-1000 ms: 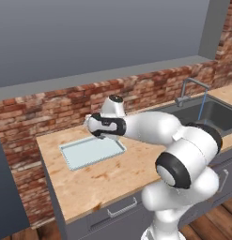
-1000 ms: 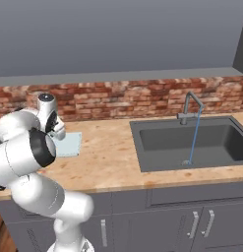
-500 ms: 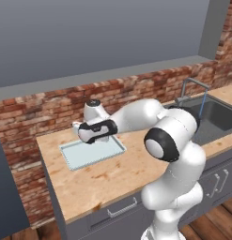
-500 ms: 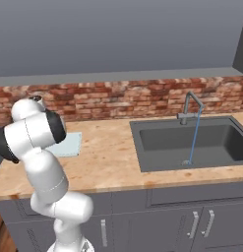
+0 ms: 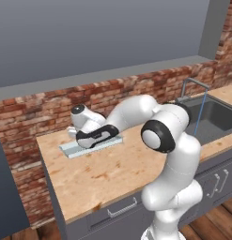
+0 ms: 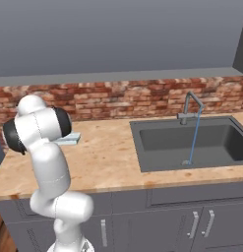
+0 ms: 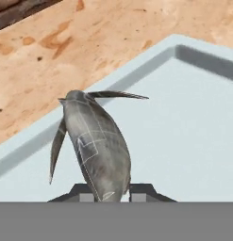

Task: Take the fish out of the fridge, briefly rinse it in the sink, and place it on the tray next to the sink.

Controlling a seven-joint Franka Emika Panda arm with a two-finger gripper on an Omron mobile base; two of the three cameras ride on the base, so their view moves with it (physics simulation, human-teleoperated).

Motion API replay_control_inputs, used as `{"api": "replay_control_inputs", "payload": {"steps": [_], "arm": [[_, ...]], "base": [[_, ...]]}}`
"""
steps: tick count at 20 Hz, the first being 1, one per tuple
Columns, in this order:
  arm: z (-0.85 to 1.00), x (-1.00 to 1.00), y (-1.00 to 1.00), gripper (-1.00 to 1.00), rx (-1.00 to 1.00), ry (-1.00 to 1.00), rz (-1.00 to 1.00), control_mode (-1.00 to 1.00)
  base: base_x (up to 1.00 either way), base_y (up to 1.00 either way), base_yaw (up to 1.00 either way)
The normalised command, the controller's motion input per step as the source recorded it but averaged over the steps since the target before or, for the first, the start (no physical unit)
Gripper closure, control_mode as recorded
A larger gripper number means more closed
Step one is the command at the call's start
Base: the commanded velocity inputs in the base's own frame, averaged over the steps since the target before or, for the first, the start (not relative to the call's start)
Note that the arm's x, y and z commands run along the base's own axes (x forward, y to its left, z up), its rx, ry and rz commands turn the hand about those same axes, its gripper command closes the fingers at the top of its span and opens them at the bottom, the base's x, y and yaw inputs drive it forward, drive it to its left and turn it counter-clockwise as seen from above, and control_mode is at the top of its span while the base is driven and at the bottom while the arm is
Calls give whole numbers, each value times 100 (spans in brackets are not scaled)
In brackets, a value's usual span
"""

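Silvery-grey and smooth, the fish (image 7: 100, 146) is looking slim and long, with thin dark fins sticking out at its far end. One fin is pointing toward 3 o'clock in the hand view and one is hanging down toward 7 o'clock. The gripper (image 7: 106, 192) is pinching the fish between its two dark fingers (image 7: 142, 190), which are pressing on the near end of it. The fish is hanging over the tray (image 7: 184, 141), and I cannot tell if it is touching the tray floor.

Pale blue-grey with a light rim, the tray is sitting on the wooden counter (image 5: 112, 168). In the left base view the tray (image 5: 73, 149) is lying at 9 o'clock from the sink (image 5: 216, 117), well apart from it. Inside the dark sink (image 6: 192, 142) a thin blue water stream (image 6: 193, 142) is running down from the grey faucet (image 6: 191, 106).

I am counting one fish, one tray, one sink and one faucet
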Motion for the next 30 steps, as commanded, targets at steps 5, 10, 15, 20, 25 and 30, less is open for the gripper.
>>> {"api": "replay_control_inputs", "payload": {"steps": [5,10,15,20,25,30], "arm": [[0,-13,0,-100,-4,-7,-4,-100],[1,-18,0,-100,0,0,-1,-100],[42,-80,-5,-100,4,-8,-13,-100],[97,-76,-16,-100,6,-20,-21,-100],[100,-68,-45,-100,14,-28,-9,-100],[100,-79,-97,-100,29,-32,0,-100]], "base": [[0,0,0],[0,0,0],[0,0,0],[0,0,0],[0,0,0],[0,0,0]]}}
